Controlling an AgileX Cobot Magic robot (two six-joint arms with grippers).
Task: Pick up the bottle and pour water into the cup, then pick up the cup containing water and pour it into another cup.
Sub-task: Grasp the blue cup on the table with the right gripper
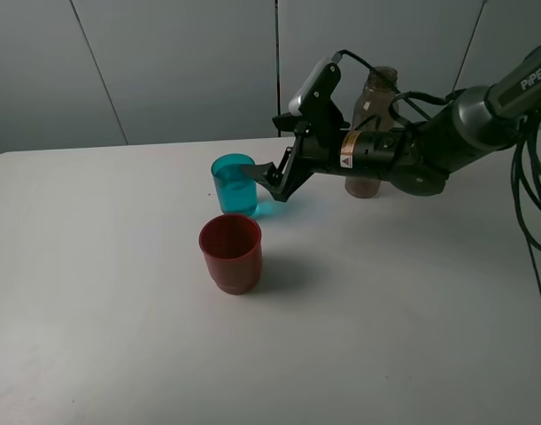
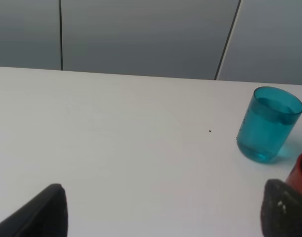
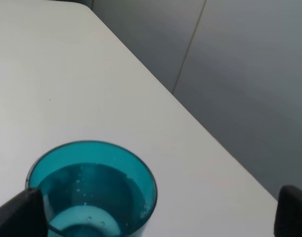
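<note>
Teal cup (image 1: 233,183) of water on the white bench (image 1: 93,292), right end effector (image 1: 268,180) open beside it.
The left end effector (image 2: 163,215) is held high over the bench, fingers spread wide, holding nothing. The red cup (image 1: 230,252) stands upright just in front of the teal cup. The right end effector's fingers are spread wide at the teal cup's side, not closed on it. The grey-brown bottle (image 1: 374,93) stands behind the right arm.

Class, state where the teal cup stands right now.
In the high view, the teal cup stands near the middle of the table, behind the red cup, the open right hand at its right.
</note>
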